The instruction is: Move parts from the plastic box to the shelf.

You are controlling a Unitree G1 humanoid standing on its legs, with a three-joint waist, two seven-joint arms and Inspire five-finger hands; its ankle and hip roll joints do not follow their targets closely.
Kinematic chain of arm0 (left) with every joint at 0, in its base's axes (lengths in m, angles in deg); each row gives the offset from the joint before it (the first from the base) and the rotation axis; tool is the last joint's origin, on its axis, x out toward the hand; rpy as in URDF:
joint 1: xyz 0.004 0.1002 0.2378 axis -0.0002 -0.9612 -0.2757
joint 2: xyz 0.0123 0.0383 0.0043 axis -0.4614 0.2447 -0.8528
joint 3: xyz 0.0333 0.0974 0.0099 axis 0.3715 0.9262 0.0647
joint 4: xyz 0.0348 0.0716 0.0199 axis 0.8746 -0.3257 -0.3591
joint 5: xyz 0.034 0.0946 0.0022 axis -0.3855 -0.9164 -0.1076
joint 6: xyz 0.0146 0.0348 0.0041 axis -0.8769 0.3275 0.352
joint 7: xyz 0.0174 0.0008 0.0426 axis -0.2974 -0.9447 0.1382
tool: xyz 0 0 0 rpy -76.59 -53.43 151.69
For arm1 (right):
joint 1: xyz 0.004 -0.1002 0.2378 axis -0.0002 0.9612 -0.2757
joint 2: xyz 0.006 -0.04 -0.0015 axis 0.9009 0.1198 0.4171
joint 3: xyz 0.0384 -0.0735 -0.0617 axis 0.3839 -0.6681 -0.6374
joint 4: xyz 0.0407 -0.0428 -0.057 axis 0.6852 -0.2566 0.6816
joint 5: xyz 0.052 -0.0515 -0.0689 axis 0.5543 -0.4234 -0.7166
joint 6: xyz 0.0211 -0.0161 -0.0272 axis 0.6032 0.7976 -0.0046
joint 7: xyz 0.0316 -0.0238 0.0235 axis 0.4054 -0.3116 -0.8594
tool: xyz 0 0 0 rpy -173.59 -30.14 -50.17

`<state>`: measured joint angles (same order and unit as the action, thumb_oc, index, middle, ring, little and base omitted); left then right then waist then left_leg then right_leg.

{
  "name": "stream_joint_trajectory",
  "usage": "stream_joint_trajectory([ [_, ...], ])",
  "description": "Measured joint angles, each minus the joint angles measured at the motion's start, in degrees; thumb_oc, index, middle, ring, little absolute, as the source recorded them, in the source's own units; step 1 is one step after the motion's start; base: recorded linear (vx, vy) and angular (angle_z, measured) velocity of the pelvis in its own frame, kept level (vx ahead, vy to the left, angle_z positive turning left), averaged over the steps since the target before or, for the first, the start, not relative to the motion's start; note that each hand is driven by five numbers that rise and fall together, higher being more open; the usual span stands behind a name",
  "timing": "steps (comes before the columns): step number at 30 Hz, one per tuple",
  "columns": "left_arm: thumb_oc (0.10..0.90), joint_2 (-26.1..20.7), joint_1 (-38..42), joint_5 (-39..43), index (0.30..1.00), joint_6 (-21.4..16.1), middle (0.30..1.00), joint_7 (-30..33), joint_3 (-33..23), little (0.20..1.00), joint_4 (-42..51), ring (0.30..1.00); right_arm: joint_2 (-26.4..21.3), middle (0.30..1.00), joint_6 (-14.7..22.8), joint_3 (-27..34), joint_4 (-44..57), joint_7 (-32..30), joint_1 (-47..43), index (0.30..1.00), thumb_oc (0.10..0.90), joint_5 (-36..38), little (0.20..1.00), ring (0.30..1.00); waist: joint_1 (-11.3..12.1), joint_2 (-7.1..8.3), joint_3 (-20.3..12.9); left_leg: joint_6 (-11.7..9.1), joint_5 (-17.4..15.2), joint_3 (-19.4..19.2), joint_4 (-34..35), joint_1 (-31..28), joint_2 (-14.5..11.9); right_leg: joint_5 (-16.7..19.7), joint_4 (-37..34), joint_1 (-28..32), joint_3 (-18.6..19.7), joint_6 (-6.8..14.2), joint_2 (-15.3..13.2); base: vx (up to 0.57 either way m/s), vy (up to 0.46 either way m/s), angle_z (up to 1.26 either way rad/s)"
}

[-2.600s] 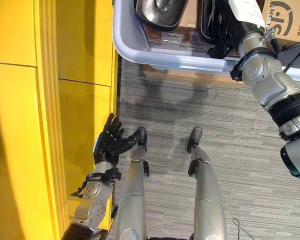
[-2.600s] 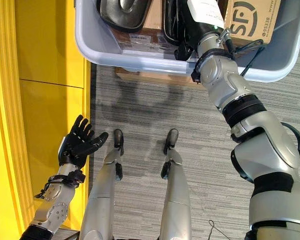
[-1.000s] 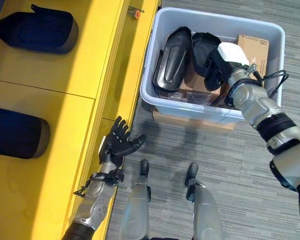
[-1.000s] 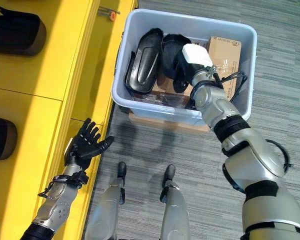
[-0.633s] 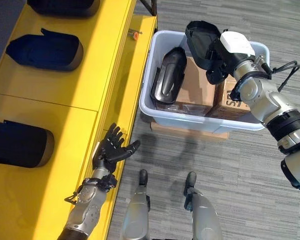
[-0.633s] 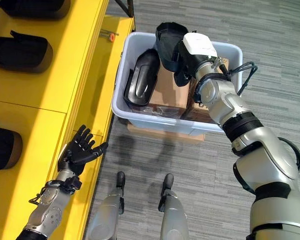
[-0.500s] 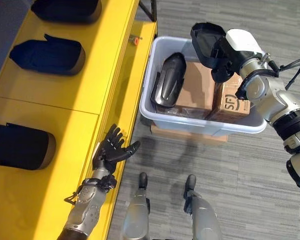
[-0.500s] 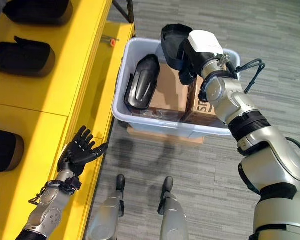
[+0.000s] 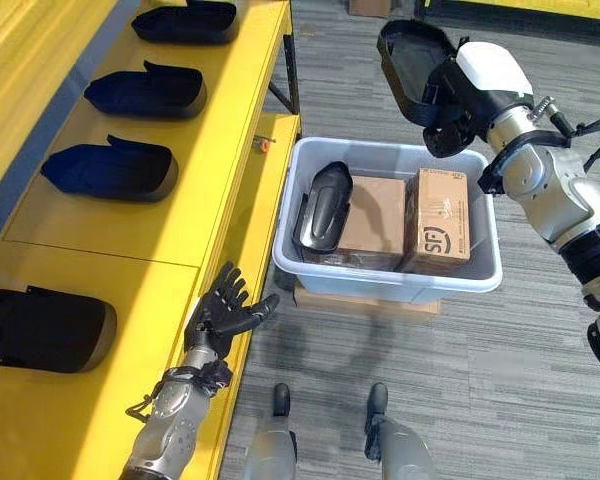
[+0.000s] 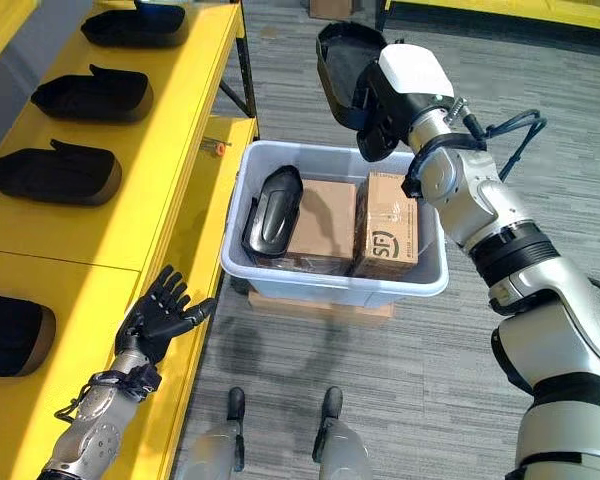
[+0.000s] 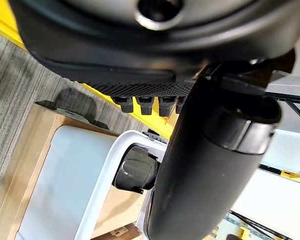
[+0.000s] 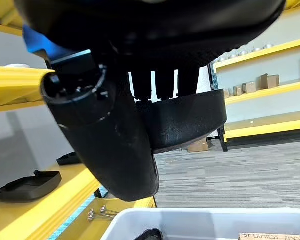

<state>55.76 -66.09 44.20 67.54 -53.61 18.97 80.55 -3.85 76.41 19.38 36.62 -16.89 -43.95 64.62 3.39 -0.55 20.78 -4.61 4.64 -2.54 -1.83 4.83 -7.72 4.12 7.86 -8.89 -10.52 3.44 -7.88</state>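
From the head views, the right hand (image 10: 380, 95) has its fingers curled round a black part (image 10: 338, 58) held above the plastic box (image 10: 432, 275); it should swing level toward the yellow shelf (image 9: 195, 165), onto a bare patch. The left hand (image 9: 223, 312) hangs spread and empty. In the right wrist view the part (image 12: 185, 120) hides its fingertips.
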Motion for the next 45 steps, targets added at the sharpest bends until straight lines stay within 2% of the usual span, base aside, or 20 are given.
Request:
stream_joint_trajectory([
  [3, 0.900, -0.1, -0.2, 0.0, 1.000, 0.0, 1.000, 0.0, 0.0, 1.000, -0.1, 1.000, 0.1, 0.300, 0.2, 0.0, 0.0, 0.0, 0.1, 0.300, 0.400, 0.0, 0.300, 0.300, 0.0, -0.26, -0.1, -0.3, -0.1, 0.3, -1.3, 1.1, -0.4, -2.0, 3.3, -1.7, -0.3, -0.2, 0.2, -0.18, -0.135, 0.05],
  [7, 0.900, 0.1, -3.1, 0.0, 1.000, -0.1, 1.000, 0.3, -0.4, 1.000, -0.7, 1.000, 1.3, 0.300, 0.9, -0.7, 0.0, -0.1, 0.0, 0.300, 0.400, 0.4, 0.300, 0.300, 1.9, -2.28, -0.3, -1.8, 0.6, 0.9, -2.4, 2.7, -1.5, -5.5, 10.4, -5.7, -1.3, -1.6, 0.9, -0.25, -0.185, 0.01],
  [8, 0.900, 0.1, -4.4, 0.0, 1.000, -0.1, 1.000, 0.0, -1.2, 1.000, -0.4, 1.000, 1.2, 0.300, 1.2, -1.1, 0.0, -0.1, -0.7, 0.300, 0.400, 0.5, 0.300, 0.300, 2.3, -2.81, -0.4, -3.2, 1.7, 1.5, -2.0, 3.5, -1.5, -8.1, 13.9, -7.5, -1.3, -3.0, 1.4, -0.15, -0.181, 0.51],
  [9, 0.900, 1.1, -4.3, 0.0, 1.000, -0.1, 1.000, 0.5, -1.3, 1.000, -1.7, 1.000, 0.3, 0.300, 1.2, -1.0, -0.5, -0.2, -0.6, 0.300, 0.400, 0.8, 0.300, 0.300, 3.0, -5.14, -0.5, -3.5, 2.6, 3.4, -2.2, 5.3, -1.8, -9.6, 16.2, -9.1, -3.2, -4.5, 0.4, -0.17, -0.261, 0.64],
  [10, 0.900, 1.7, -4.8, 0.0, 1.000, -0.1, 1.000, 0.7, -1.3, 1.000, -2.6, 1.000, 0.3, 0.300, 1.0, -1.1, -0.7, -0.2, -0.2, 0.300, 0.400, 0.8, 0.300, 0.300, 3.4, -6.42, -0.6, -2.6, 3.4, 3.5, -2.1, 5.8, -2.1, -10.0, 17.0, -9.1, -4.3, -5.2, 1.0, -0.26, -0.407, 1.02],
  [11, 0.900, 0.9, -6.1, 0.0, 1.000, -0.1, 1.000, 1.1, -1.3, 1.000, -2.3, 1.000, -0.4, 0.300, 1.1, -1.5, -0.3, -0.2, 0.2, 0.300, 0.400, 0.8, 0.300, 0.300, 3.6, -6.71, -1.2, -4.4, 7.7, 2.3, -0.8, 7.6, -1.6, -13.5, 23.2, -12.0, -4.8, -8.2, 1.8, -0.16, -0.370, 1.27],
  [12, 0.900, 0.4, -5.4, 0.0, 1.000, -0.1, 1.000, 0.9, -1.3, 1.000, -2.5, 1.000, -1.5, 0.300, 1.0, -1.3, -0.3, -0.2, 0.0, 0.300, 0.400, 0.8, 0.300, 0.300, 2.7, -5.88, -1.2, -3.5, 9.9, 0.4, -2.0, 10.5, 0.0, -15.2, 24.7, -13.3, -6.7, -10.0, -0.7, -0.10, -0.265, 1.32],
  [13, 0.900, 0.5, -4.8, 0.0, 1.000, -0.1, 1.000, 1.0, -1.2, 1.000, -2.5, 1.000, -1.5, 0.300, 0.6, -1.1, -0.3, -0.4, 0.1, 0.300, 0.400, 0.8, 0.300, 0.300, 3.1, -5.52, -1.3, -2.1, 7.8, -1.5, -5.3, 12.2, 0.2, -15.1, 24.6, -14.0, -7.7, -11.3, -1.9, -0.03, -0.169, 1.16],
  [14, 0.900, 0.4, -4.7, 0.1, 1.000, 0.1, 1.000, 0.9, -0.2, 1.000, -3.4, 1.000, -1.5, 0.300, 0.5, -0.9, 0.2, -0.4, 0.6, 0.300, 0.400, 0.7, 0.300, 0.300, 3.5, -5.26, -1.2, 1.1, -3.5, -9.4, -24.8, 16.1, -1.0, -12.2, 20.6, -13.7, -9.7, -12.3, -2.6, -0.05, -0.090, 0.80],
  [15, 0.900, 0.3, -4.6, 0.1, 1.000, 0.4, 1.000, 0.7, 0.1, 1.000, -3.9, 1.000, -1.6, 0.300, 0.5, -0.9, 0.8, -0.3, 1.0, 0.300, 0.400, 0.7, 0.300, 0.300, 3.0, -5.22, -1.2, 1.2, -6.2, -11.3, -29.6, 15.9, -1.3, -11.4, 18.1, -12.7, -10.7, -12.0, -2.9, -0.07, -0.109, 1.13],
  [17, 0.900, 0.7, -4.7, 0.1, 1.000, 0.9, 1.000, 0.2, 0.2, 1.000, -4.0, 1.000, -2.1, 0.300, 0.6, -0.9, 2.1, -0.3, 1.8, 0.300, 0.400, 0.5, 0.300, 0.300, 0.8, -5.21, -1.4, -0.8, -9.6, -14.6, -31.0, 7.8, -3.0, -9.9, 14.1, -10.2, -14.6, -12.0, -3.7, -0.09, -0.063, 1.23],
  [19, 0.900, 1.5, -3.7, 0.1, 1.000, 0.9, 1.000, -0.1, 0.4, 1.000, -3.8, 1.000, -2.8, 0.300, 0.5, -0.9, 2.3, -0.3, 2.3, 0.300, 0.400, 0.4, 0.300, 0.300, -2.8, -5.07, -1.5, -2.2, -10.1, -18.3, -30.9, 1.8, -6.5, -9.6, 12.1, -8.1, -18.7, -11.6, -4.3, -0.11, -0.005, 1.44],
  [21, 0.900, 1.9, -1.6, 0.2, 1.000, 1.0, 1.000, -0.3, 2.6, 1.000, -4.0, 1.000, -5.8, 0.300, 0.8, 0.3, 4.5, -0.9, 3.7, 0.300, 0.400, 0.2, 0.300, 0.300, -4.7, -5.53, -2.2, -3.0, -10.3, -24.5, -30.8, -1.7, -10.6, -8.9, 10.6, -7.2, -25.6, -11.6, -6.2, -0.11, 0.009, 1.65],
  [23, 0.900, 2.7, 1.1, 0.1, 1.000, 1.0, 1.000, -1.3, 6.5, 1.000, -3.7, 1.000, -7.8, 0.300, 0.1, 2.3, 4.2, -1.8, 4.8, 0.300, 0.400, 0.2, 0.300, 0.300, -6.7, -7.17, -3.3, -5.8, -4.7, -26.5, -19.9, -8.5, -10.3, -7.7, 10.2, -7.7, -29.4, -11.1, -7.1, -0.13, 0.067, 1.56],
  [27, 0.900, 4.3, 3.2, 0.0, 1.000, 1.1, 1.000, -1.9, 8.7, 1.000, -3.8, 1.000, -10.3, 0.300, -0.9, 5.8, 3.8, -2.9, 7.3, 0.300, 0.400, 0.2, 0.300, 0.300, -6.9, -8.34, -4.1, -3.9, -7.4, -30.0, -2.4, -12.1, -6.1, -6.6, 12.2, -9.6, -33.1, -9.8, -9.7, -0.05, 0.133, 0.85],
  [31, 0.900, 4.1, 0.9, -0.2, 1.000, 1.2, 1.000, -2.2, 7.2, 1.000, -5.2, 1.000, -10.2, 0.300, -0.2, 7.9, 4.6, -3.1, 10.3, 0.300, 0.400, 0.0, 0.300, 0.300, -5.8, -7.95, -4.4, -3.9, -7.5, -27.6, 1.3, -11.2, -2.4, -3.7, 11.6, -9.8, -34.1, -6.7, -12.9, -0.03, 0.111, 0.38],
  [34, 0.900, 3.7, -0.2, -0.6, 1.000, 1.2, 1.000, -2.1, 5.5, 1.000, -5.4, 1.000, -11.9, 0.300, -0.2, 8.9, 6.2, -3.1, 13.8, 0.300, 0.400, 0.0, 0.300, 0.300, -5.0, -7.45, -4.6, -3.3, -7.2, -26.2, 1.2, -10.3, -1.3, -2.3, 11.3, -9.0, -34.9, -4.7, -14.6, -0.01, 0.081, 0.30],
  [38, 0.900, 3.7, -1.0, -0.6, 1.000, 1.2, 1.000, -2.3, 4.0, 1.000, -5.3, 1.000, -11.8, 0.300, -0.5, 10.4, 6.2, -3.1, 17.5, 0.300, 0.400, -0.1, 0.300, 0.300, -4.5, -6.03, -6.0, -3.0, -7.2, -25.0, 1.1, -10.3, -0.9, -1.3, 10.7, -7.9, -35.9, -5.7, -15.0, 0.00, 0.077, 0.23],
  [40, 0.900, 3.8, -1.4, -1.7, 1.000, 1.4, 1.000, -2.5, 4.0, 1.000, -5.1, 1.000, -11.7, 0.300, -0.6, 13.0, 6.3, -3.1, 21.0, 0.300, 0.400, -0.6, 0.300, 0.300, -4.8, -4.84, -6.8, -2.8, -7.2, -22.9, 0.9, -10.2, -0.8, 0.0, 10.1, -5.8, -37.6, -7.6, -15.5, 0.01, 0.093, 0.38],
  [45, 0.900, 3.8, -2.0, -2.8, 1.000, 2.0, 1.000, -2.5, 3.7, 1.000, -5.0, 1.000, -11.0, 0.300, -0.7, 14.6, 6.4, -3.0, 23.9, 0.300, 0.400, -1.8, 0.300, 0.300, -4.5, -2.36, -8.0, -2.5, -7.4, -22.0, 0.8, -11.0, -0.2, 1.6, 8.3, -3.7, -38.6, -7.5, -15.9, 0.01, 0.072, 0.18],
])
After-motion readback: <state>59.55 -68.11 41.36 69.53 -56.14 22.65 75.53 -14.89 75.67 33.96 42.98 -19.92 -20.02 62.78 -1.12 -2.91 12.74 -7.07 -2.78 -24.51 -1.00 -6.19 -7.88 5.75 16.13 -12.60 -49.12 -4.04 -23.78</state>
